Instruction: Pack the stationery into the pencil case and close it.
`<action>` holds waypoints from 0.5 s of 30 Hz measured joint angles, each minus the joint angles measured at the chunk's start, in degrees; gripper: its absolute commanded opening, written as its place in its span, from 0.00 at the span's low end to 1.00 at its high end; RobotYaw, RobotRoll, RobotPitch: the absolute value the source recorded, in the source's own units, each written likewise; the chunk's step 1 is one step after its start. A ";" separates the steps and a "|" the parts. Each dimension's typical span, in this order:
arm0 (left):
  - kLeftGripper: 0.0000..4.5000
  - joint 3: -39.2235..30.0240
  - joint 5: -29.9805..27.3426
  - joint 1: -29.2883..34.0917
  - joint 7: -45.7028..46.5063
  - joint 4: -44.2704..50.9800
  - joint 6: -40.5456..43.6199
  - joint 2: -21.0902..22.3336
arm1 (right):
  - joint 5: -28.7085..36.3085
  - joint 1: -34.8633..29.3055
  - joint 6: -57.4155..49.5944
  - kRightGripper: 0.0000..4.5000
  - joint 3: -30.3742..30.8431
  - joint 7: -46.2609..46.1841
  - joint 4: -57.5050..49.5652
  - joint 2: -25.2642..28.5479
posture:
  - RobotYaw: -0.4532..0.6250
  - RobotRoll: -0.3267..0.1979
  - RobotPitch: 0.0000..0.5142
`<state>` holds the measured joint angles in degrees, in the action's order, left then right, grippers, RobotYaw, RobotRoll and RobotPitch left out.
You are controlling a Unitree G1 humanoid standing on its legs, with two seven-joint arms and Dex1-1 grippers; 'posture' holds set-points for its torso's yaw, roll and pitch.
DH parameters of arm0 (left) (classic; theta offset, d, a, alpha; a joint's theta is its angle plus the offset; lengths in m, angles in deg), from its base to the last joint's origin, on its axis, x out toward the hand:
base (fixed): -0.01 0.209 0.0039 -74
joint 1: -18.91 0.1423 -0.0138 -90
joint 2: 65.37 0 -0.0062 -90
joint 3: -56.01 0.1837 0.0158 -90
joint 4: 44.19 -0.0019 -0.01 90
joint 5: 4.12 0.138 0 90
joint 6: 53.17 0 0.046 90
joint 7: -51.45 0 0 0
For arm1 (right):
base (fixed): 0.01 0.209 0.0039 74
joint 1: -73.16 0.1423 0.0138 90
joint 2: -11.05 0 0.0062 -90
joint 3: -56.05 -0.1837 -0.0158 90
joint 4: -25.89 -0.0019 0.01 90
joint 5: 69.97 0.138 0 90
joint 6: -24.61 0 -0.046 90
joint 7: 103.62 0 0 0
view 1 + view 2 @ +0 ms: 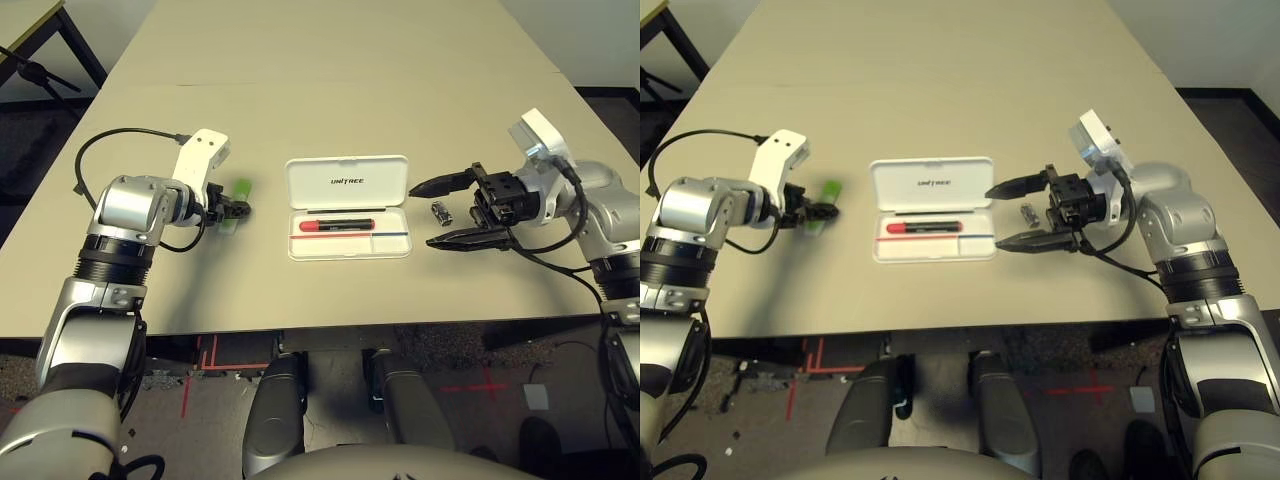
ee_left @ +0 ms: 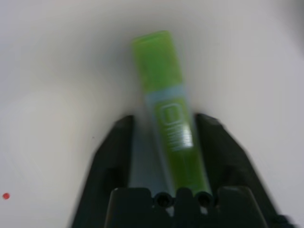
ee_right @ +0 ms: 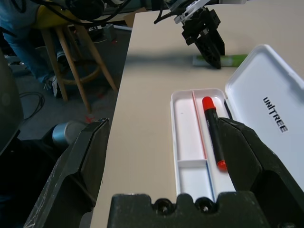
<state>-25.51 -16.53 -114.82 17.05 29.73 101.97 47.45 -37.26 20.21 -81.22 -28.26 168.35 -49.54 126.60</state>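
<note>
The white pencil case (image 1: 392, 246) lies open at the table's middle, its lid (image 1: 347, 181) with the "UNITREE" lettering folded back. A black marker with a red cap and end (image 1: 337, 225) rests in the tray. To the left of the case the light-green bar (image 1: 240, 192) lies flat on the table, and my left gripper (image 1: 233, 209) stands open astride its near end; the left wrist view shows the bar (image 2: 166, 114) between both fingers. Right of the case, my right gripper (image 1: 424, 213) is open wide, with the tiny silver-and-black metal piece (image 1: 441, 212) on the table below its fingers.
Bare tabletop stretches far behind the case, with a seam (image 1: 250, 82) across it. The table's front edge (image 1: 330, 328) runs just below the case. In the right wrist view a wooden stool (image 3: 71, 52) and a person's leg (image 3: 14, 33) stand beyond the table's left side.
</note>
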 measured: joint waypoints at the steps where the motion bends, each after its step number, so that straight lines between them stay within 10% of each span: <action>1: 0.30 0.30 0.13 0.08 -0.09 0.02 -0.04 0.04 | 0.00 -0.20 -0.18 1.00 -0.20 -0.03 -0.22 -0.01 | 0.38 0.62 0.31; 15: 0.24 2.78 0.52 2.82 -4.28 5.56 -0.10 3.87 | -0.02 0.10 -0.46 1.00 -2.01 0.19 0.38 -0.13 | 0.45 0.62 0.32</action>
<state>-22.73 -16.01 -111.99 12.77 35.29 101.87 51.31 -37.28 20.31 -81.69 -30.28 168.54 -49.16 126.47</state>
